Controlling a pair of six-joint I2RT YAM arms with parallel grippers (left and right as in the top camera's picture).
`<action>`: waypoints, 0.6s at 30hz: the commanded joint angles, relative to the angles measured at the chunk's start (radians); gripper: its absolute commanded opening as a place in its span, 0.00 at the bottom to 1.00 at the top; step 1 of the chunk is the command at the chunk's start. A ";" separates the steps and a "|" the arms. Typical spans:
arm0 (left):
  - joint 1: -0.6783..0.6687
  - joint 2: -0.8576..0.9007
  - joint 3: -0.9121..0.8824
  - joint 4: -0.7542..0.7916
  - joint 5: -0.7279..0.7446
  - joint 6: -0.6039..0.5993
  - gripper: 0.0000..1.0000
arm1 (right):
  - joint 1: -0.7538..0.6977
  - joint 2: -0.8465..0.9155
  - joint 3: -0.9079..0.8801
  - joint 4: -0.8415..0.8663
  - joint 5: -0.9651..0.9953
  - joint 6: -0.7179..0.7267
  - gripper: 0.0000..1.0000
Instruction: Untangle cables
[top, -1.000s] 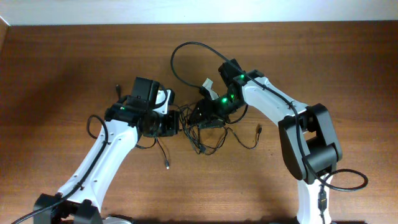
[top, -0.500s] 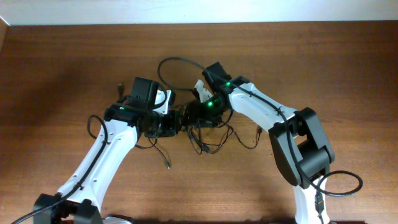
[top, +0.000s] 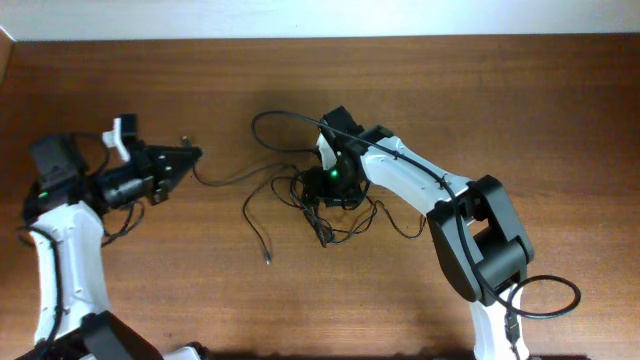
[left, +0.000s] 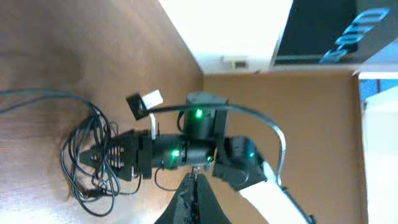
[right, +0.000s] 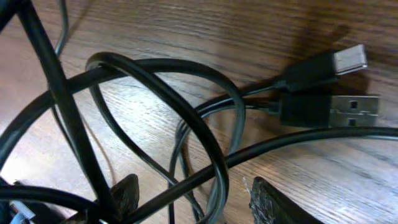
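Midway along the tabletop, the right gripper holds its jaws spread astride the cables; near the left edge, the left gripper has its jaws pressed together.

No legible text, blue marks on dark panel (too blurred to read)

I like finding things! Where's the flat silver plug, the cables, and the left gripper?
flat silver plug (right: 354, 104): right wrist view, its metal tip.
cables (right: 158, 63): right wrist view, top of big loop.
left gripper (top: 192, 155): overhead view, fingertips.
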 joint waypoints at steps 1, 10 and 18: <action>0.008 -0.019 0.013 -0.041 -0.018 0.130 0.00 | -0.002 0.011 -0.011 -0.006 0.039 0.004 0.57; -0.531 0.008 0.008 -0.178 -0.807 0.194 0.59 | -0.002 0.011 -0.011 -0.006 0.035 0.004 0.58; -0.639 0.226 0.008 -0.023 -0.826 0.070 0.39 | -0.002 0.011 -0.011 -0.006 0.035 0.004 0.58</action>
